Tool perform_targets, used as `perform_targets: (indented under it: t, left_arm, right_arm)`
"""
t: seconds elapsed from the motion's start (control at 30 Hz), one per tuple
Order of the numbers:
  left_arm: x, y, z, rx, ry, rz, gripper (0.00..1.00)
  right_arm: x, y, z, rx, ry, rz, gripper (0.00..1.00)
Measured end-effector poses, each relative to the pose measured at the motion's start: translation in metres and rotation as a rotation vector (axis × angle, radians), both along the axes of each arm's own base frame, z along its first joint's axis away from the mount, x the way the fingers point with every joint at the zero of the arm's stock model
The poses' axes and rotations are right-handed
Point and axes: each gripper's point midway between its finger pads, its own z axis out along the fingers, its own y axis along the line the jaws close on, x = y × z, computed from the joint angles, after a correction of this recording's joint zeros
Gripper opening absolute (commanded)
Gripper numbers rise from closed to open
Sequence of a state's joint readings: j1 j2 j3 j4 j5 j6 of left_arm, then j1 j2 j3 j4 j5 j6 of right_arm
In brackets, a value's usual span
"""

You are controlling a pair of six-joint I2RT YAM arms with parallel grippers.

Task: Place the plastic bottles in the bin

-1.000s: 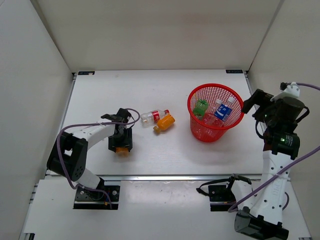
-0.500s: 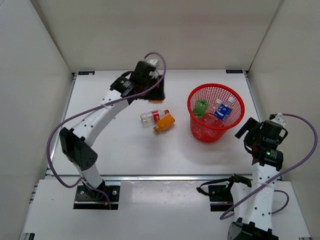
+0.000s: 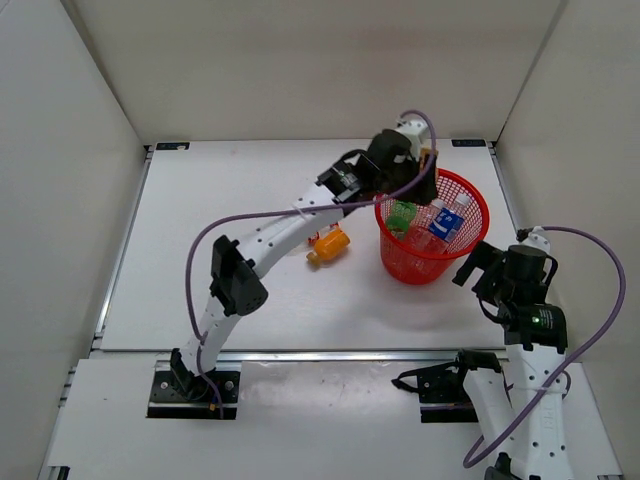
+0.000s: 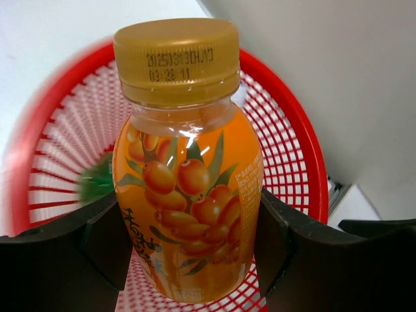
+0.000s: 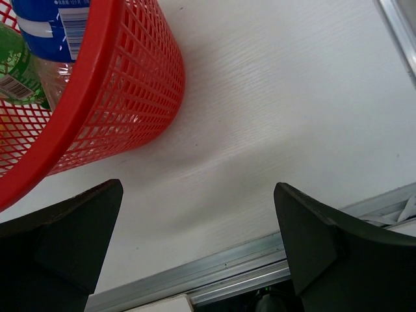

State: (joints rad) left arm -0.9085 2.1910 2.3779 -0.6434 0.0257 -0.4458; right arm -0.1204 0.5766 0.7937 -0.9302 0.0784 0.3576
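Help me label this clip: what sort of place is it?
Probably a robot lab test cell: a white table boxed in by plain walls, a left arm bolted down, its tool gripping an orange bottle at a red bin.

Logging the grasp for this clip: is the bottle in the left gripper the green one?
No, the left gripper is clamped on an orange bottle, with the red basket behind it.

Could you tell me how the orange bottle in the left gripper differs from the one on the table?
The held orange bottle is clamped in the left gripper; the other orange bottle lies free on the table. The held one hangs over the bin; the other lies outside it. Both are orange; neither is in the bin.
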Motion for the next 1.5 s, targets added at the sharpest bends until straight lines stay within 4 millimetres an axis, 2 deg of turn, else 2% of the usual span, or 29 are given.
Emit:
perform_targets:
  t: [0.07,0.13,0.2,0.27,0.37,0.47,0.53,0.63,0.73,0.8,0.87,0.9,0.97,1.03,1.1,1.17,1.23,1.3,1.4,1.47,1.5]
  left_arm:
    - [-0.012,-0.02,-0.025,0.027,0.02,-0.035,0.73]
    - [-0.026,-0.034,-0.04,0.045,0.034,-0.066,0.97]
    - [-0.037,-0.042,-0.044,0.047,0.045,-0.089,0.99]
    - [-0.04,-0.044,-0.038,0.033,0.039,-0.095,0.99]
    - [-0.041,-0.039,-0.027,0.025,0.024,-0.093,0.99]
    - [-0.045,-0.024,-0.019,0.056,0.01,-0.089,0.99]
    - [-0.052,-0.005,-0.013,0.104,-0.016,-0.079,0.99]
    - [-0.067,0.041,-0.01,0.181,-0.039,-0.043,0.99]
    - [-0.09,0.109,-0.015,0.224,-0.005,-0.003,0.99]
    - [-0.09,0.165,-0.026,0.243,0.025,0.095,0.99]
    - [-0.085,0.229,-0.047,0.277,0.066,0.246,0.99]
    - [-0.085,0.26,-0.059,0.3,0.096,0.322,0.99]
    - [-0.089,0.317,-0.085,0.338,0.172,0.465,0.99]
    - [-0.099,0.369,-0.106,0.363,0.249,0.594,0.99]
    - [-0.112,0.412,-0.115,0.371,0.299,0.723,0.99]
    - [-0.125,0.434,-0.108,0.352,0.289,0.795,0.99]
    - [-0.135,0.439,-0.095,0.312,0.254,0.809,0.99]
    - [-0.144,0.44,-0.087,0.283,0.233,0.811,0.99]
    - [-0.152,0.441,-0.085,0.273,0.237,0.809,0.99]
    - [-0.155,0.439,-0.088,0.276,0.251,0.799,0.98]
    - [-0.156,0.438,-0.09,0.276,0.259,0.79,0.99]
  right_arm:
    - [-0.002,-0.001,0.005,-0.012,0.001,0.0,0.99]
    - [-0.003,-0.004,0.009,-0.027,-0.009,-0.011,0.99]
    - [-0.005,-0.007,0.012,-0.044,-0.011,-0.022,0.99]
    - [-0.007,-0.011,0.011,-0.057,0.003,-0.033,1.0]
    - [-0.014,-0.018,0.01,-0.092,0.033,-0.051,0.99]
    - [-0.016,-0.028,0.027,-0.14,0.013,-0.081,0.99]
    - [-0.017,-0.037,0.049,-0.191,-0.028,-0.105,0.99]
    - [-0.016,-0.045,0.086,-0.264,-0.079,-0.1,0.99]
    - [0.001,-0.041,0.119,-0.291,-0.113,-0.031,0.99]
    - [0.02,-0.027,0.128,-0.274,-0.126,0.065,0.99]
    - [0.041,-0.002,0.13,-0.255,-0.12,0.202,1.0]
    - [0.051,0.02,0.131,-0.254,-0.119,0.291,0.99]
    - [0.064,0.081,0.13,-0.273,-0.122,0.509,0.99]
    - [0.064,0.149,0.126,-0.316,-0.121,0.725,0.99]
    - [0.063,0.208,0.118,-0.294,-0.086,0.902,0.99]
    - [0.079,0.243,0.116,-0.265,-0.078,0.95,0.99]
    - [0.094,0.27,0.112,-0.264,-0.086,0.961,1.0]
    - [0.099,0.309,0.098,-0.243,-0.084,1.001,0.99]
    - [0.106,0.359,0.065,-0.193,-0.053,1.026,0.99]
    - [0.114,0.374,0.033,-0.161,-0.003,0.998,0.99]
    - [0.118,0.374,0.016,-0.149,0.026,0.972,1.0]
